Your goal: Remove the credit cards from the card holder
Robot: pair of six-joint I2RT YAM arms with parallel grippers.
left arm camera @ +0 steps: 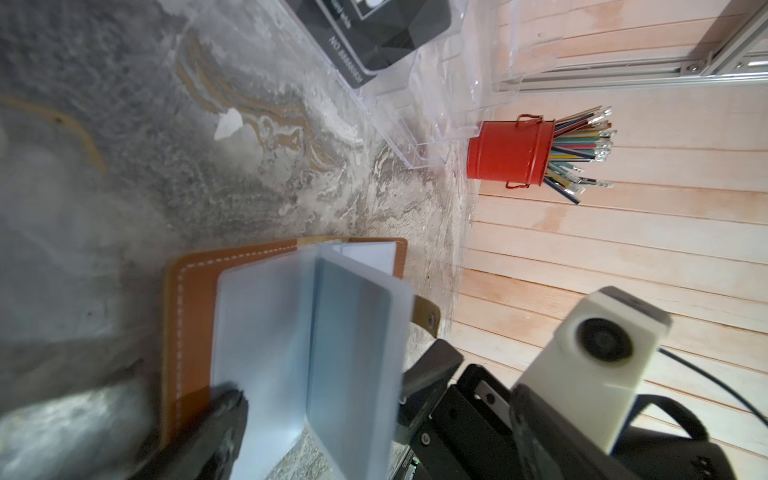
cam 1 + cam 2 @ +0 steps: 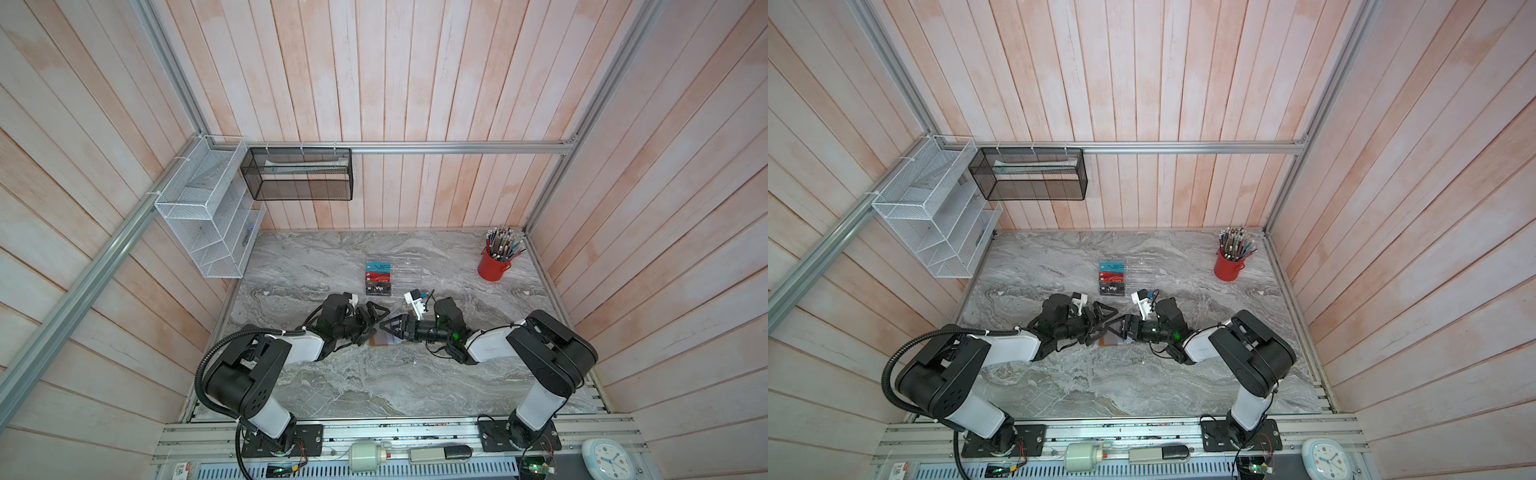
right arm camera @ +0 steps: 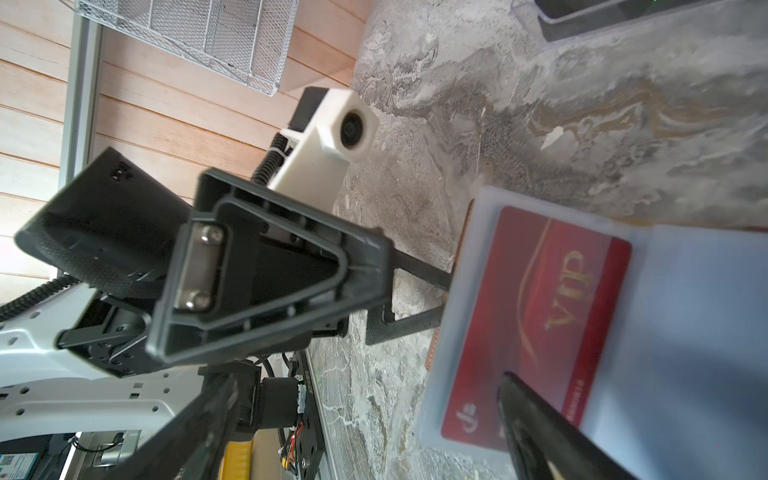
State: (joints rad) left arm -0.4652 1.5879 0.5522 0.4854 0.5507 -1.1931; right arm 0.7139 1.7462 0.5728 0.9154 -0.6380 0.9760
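Table: a grey marbled table (image 2: 316,374) enclosed by pale plank walls.
Card holder: the tan leather card holder (image 1: 189,316) lies open on the table near its middle. It is between the two grippers and nearer than the acrylic rack (image 2: 409,274). Its clear sleeves (image 1: 266,332) stand fanned up from the spine, and its snap strap (image 1: 426,313) juts past the cover's edge.
Sleeved card: a red VIP card (image 3: 536,316), lettered in gold, sits inside one clear sleeve of the card holder.
Racked cards: on the left half of the rack a teal card (image 2: 378,266) stands farthest. A second red card (image 2: 377,276) is in the middle and a black card (image 2: 378,288) is nearest.
Left gripper: the left gripper (image 2: 376,320) is over the card holder's left side with its jaws spread wide, clamping nothing. One finger (image 1: 226,411) lies where cover and sleeve meet.
Right gripper: the right gripper (image 2: 388,326) faces it from the right, also spread wide and empty. One finger (image 3: 536,424) overlaps the red VIP card's sleeve; whether it touches cannot be told.
Pen cup: a red pen cup (image 2: 492,266) stands in the far right corner.
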